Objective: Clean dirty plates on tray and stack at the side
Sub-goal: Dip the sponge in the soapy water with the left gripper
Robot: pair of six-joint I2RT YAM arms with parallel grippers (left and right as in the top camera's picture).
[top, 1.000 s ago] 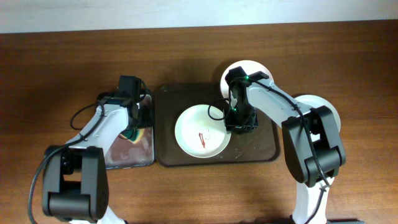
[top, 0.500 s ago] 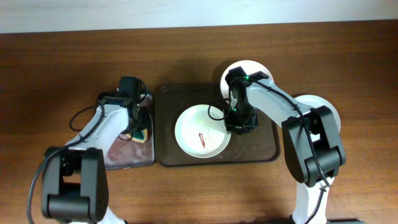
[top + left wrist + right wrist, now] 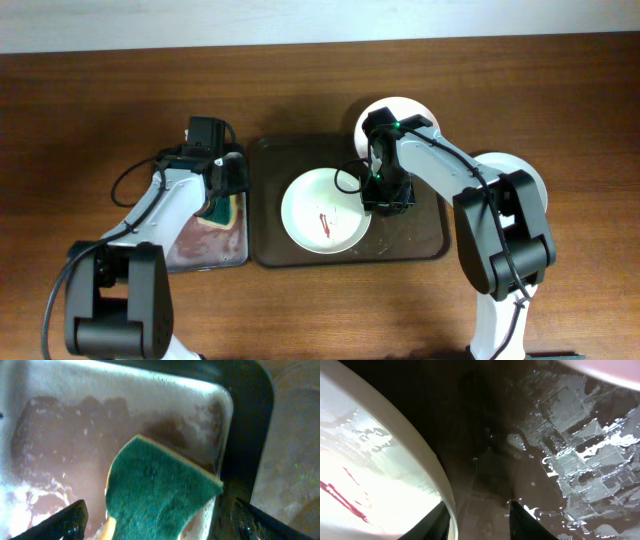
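Moved since prev: left gripper (image 3: 222, 183) carried sponge (image 3: 160, 495) toward grey tray's (image 3: 205, 245) far-right corner; jaws shut on sponge. Right gripper (image 3: 479, 519): jaws apart, straddling white plate (image 3: 325, 211) rim. Plate centred on brown tray (image 3: 410, 240), tray's long axis left-right on tabletop (image 3: 90, 110).

Green sponge (image 3: 162, 491) over wet grey tray (image 3: 60, 420).
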